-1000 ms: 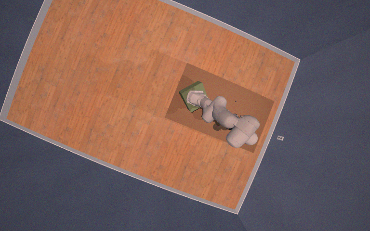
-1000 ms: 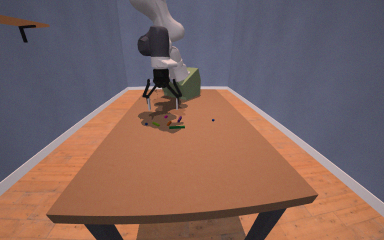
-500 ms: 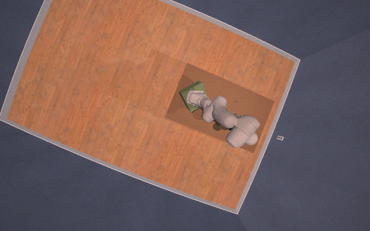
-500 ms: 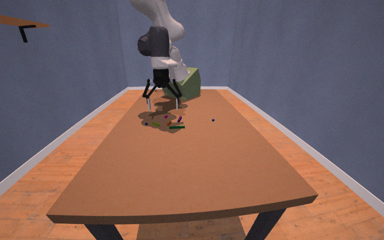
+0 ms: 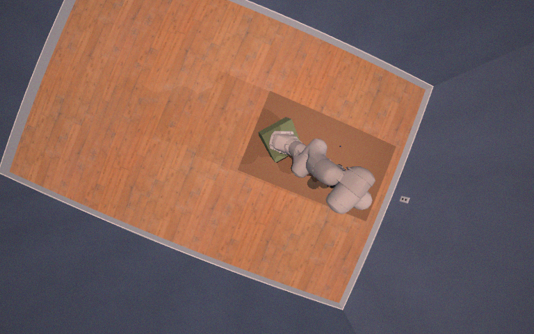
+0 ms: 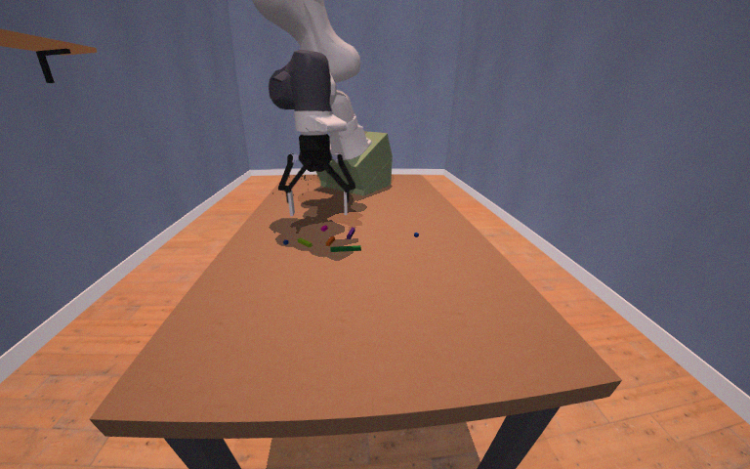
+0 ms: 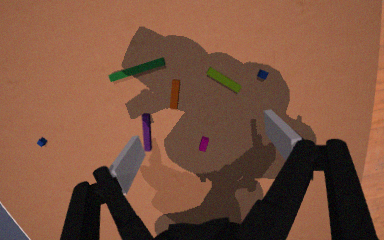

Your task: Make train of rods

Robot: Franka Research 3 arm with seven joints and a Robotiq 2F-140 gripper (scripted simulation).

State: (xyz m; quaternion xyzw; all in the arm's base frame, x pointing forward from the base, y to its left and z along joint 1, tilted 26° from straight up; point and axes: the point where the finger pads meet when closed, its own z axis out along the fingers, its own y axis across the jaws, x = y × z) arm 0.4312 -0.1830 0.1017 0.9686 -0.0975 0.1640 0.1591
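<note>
From the top the arm [image 5: 318, 165] is hiding every rod but one blue one, the exterior view is showing the gripper [image 6: 317, 208] hanging spread and empty above the table [image 6: 354, 331], and the wrist view is revealing the magenta rod [image 7: 203, 143] between the jaws, green rod [image 7: 137, 69] beyond.

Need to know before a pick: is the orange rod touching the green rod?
Apart. In the wrist view a strip of bare table separates the orange rod's upper end from the green rod above it.
</note>
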